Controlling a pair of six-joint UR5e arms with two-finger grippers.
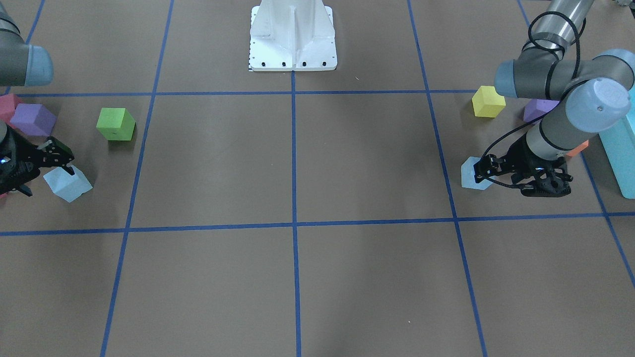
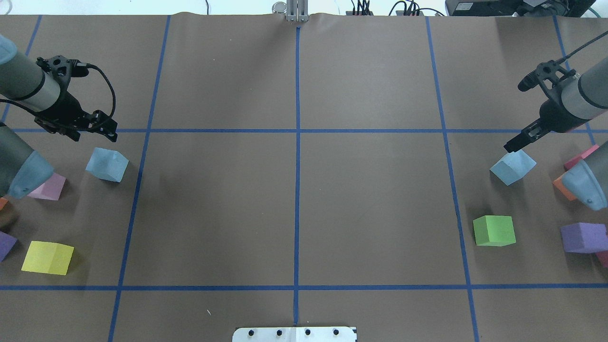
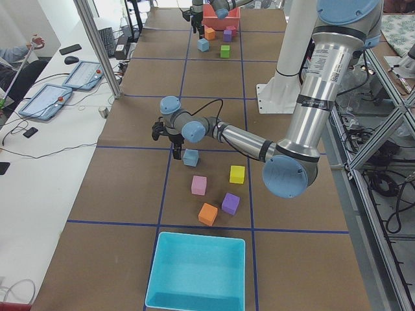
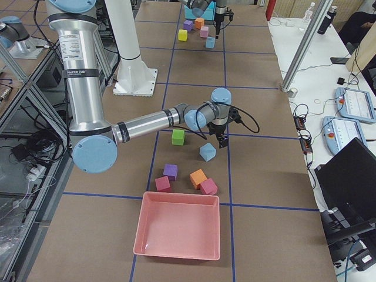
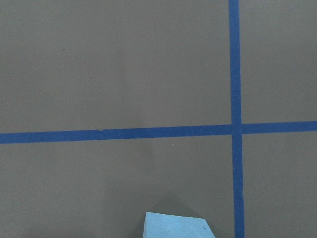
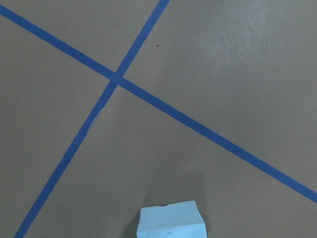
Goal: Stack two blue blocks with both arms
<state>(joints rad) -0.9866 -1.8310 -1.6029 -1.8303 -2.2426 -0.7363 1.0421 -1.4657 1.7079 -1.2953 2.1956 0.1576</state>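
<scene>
**Both grippers hang by their blue blocks, each block on the bench**

Seen from overhead, the left gripper (image 2: 95, 137) hangs near the left edge of the frame, just up-frame of the left block (image 2: 107, 164). Its jaws stand apart, clear of the block. That block is a pale blue cube sitting flat on the bench (image 2: 294, 213), just left of a vertical tape line (image 2: 137, 190). In the left wrist view only the block's top shows, at the bottom edge of the frame.

Over at the right edge of the overhead frame, the right gripper (image 2: 512, 145) points down and to the left. Its tip is just above the upper corner of the right block (image 2: 513, 167). From here it reads as a single black bar seen edge-on, and I cannot tell whether its jaws are apart or together. The right block also sits on the bench, turned cornerwise to the tape grid. The two blocks are well apart, at opposite sides of the frame, with the middle squares of the grid between them.

A pink cube (image 2: 47, 187) lies just left of the left block, and a yellow cube (image 2: 47, 257) sits lower left. A green cube (image 2: 494, 231) sits below the right block, with a purple cube (image 2: 583, 237) at the right edge. In the side views a teal tray (image 3: 196, 272) lies at one end of the bench and a pink tray (image 4: 177, 232) at the other
</scene>
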